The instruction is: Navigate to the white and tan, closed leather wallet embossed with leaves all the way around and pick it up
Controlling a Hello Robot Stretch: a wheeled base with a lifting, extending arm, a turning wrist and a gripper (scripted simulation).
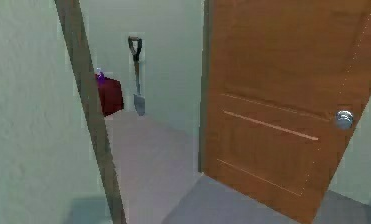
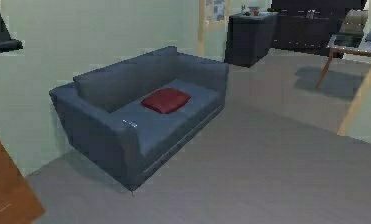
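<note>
In the forward view, we start at the left with a pale green wall, then a brown wooden post slanting down across it. Just past the post a dark red box sits on the grey floor against the far wall, with something small and purple on its top. Right beside it, a shovel stands upright against that wall, blade down. The right half is taken by a wooden panelled door with a silver knob. In the arm side view, a corner of brown wood shows at the lower left and a dark shape at the upper left. Next comes a blue-grey sofa set at a slant against the green wall, with a red cushion lying flat on its seat. On the front end of the sofa's closer armrest, apart from the cushion, lies a small pale thing. It is too small for us to name as the wallet, and we cannot tell its long axis or which way it points. Farther right stand a dark cabinet, a run of dark cupboards and a table on light wooden legs. We cannot tell the state of the gripper from these views.
</note>
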